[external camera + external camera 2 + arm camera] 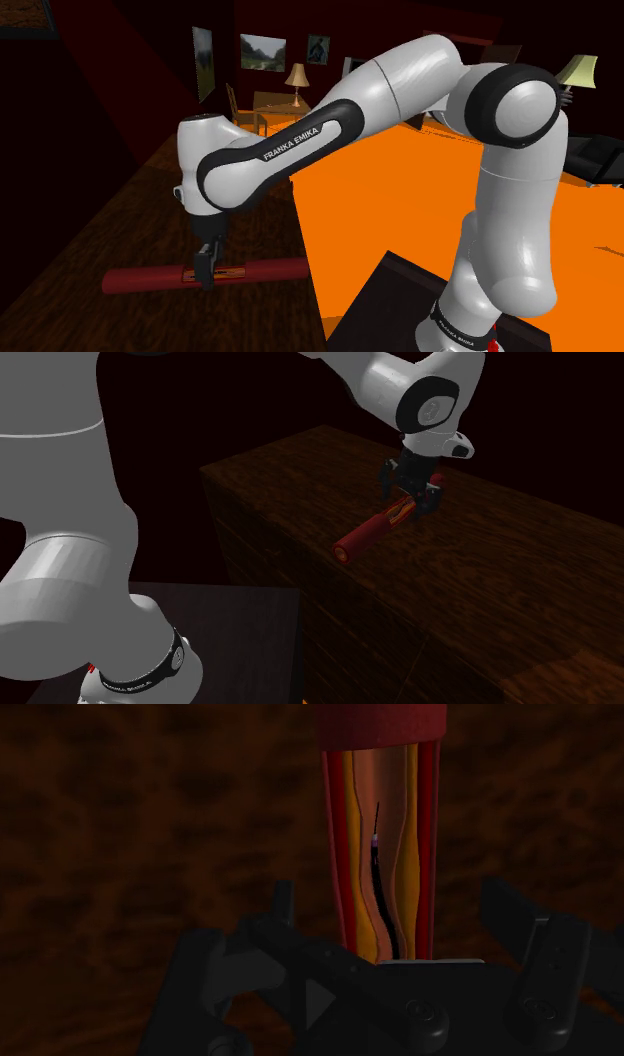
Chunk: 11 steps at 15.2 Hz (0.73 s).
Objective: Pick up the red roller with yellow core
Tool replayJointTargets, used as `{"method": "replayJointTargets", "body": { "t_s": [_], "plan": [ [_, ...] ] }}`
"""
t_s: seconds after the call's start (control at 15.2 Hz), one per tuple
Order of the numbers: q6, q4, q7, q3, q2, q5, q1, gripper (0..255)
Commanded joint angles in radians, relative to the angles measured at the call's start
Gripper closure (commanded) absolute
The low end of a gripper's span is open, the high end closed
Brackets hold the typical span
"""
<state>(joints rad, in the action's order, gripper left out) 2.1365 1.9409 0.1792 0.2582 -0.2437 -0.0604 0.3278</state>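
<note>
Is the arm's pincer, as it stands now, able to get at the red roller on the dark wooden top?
Probably yes: the open pincer straddles the roller, one finger on each side, and nothing stands between them.

Home, living-room type. Landmark: shaded table lamp (297, 76) on a wooden side table (272, 103) by the far wall. Framed landscape picture (262, 52) just up-left of the lamp, small framed picture (318, 48) up-right, third framed picture (203, 62) further left (side wall, seen at an angle). Wooden chair (236, 108) left of the lamp. Second shaded lamp (578, 70) well right of it. Orange floor (400, 190) in front.
</note>
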Motion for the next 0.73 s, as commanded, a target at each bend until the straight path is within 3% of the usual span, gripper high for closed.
{"method": "replayJointTargets", "body": {
  "t_s": [0.0,0.07,0.13,0.66],
  "plan": [
    [0.019,0.010,0.000,0.000,-0.009,0.002,0.001,0],
    [0.019,0.010,0.000,0.000,-0.009,0.002,0.001,0],
    [0.019,0.009,-0.001,0.000,-0.010,0.002,0.001,255],
    [0.018,0.009,0.000,0.000,-0.009,0.002,0.001,255]
  ]
}}
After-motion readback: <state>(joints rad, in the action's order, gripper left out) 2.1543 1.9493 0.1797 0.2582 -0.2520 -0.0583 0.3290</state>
